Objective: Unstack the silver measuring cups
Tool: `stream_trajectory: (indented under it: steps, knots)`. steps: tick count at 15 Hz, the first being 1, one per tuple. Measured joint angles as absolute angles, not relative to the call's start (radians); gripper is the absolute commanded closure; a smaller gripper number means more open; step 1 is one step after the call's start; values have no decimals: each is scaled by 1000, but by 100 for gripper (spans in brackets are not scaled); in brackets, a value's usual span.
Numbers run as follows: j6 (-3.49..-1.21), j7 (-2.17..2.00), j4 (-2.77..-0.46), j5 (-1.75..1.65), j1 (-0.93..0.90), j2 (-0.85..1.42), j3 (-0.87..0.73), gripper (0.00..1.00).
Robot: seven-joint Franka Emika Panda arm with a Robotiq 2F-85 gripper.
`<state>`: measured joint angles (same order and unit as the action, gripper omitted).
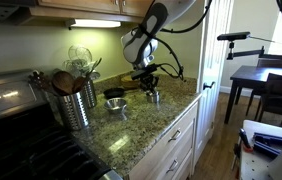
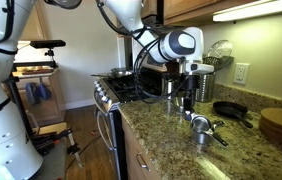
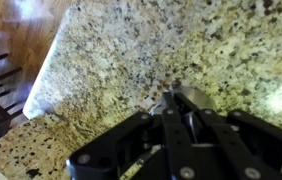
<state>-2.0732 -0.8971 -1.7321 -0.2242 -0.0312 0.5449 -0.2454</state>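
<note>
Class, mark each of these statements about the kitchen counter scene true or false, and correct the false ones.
1. The canister holds wooden utensils. True.
2. The pan sits on the stove. False: it lies on the counter, beyond the cups.
3. The cups all sit in one stack. False: at least two lie apart on the counter.
4. The gripper hangs over the counter, close to the cups. True.
</note>
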Motion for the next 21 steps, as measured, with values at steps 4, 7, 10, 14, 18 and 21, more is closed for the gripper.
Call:
stream_trajectory:
  steps: [4, 7, 10, 14, 18, 21]
  knots:
    - [-2053, -897, -1732, -256, -41, 545, -242, 92]
    - [-2042, -897, -1731, -284, -46, 545, -240, 91]
    - [-2019, -897, -1726, -317, -57, 545, -238, 92]
    - [-1991, -896, -1721, -356, -69, 545, -232, 91]
    - [-1959, -890, -1710, -410, -81, 545, -217, 91]
    - [-1929, -878, -1701, -464, -102, 545, -206, 91]
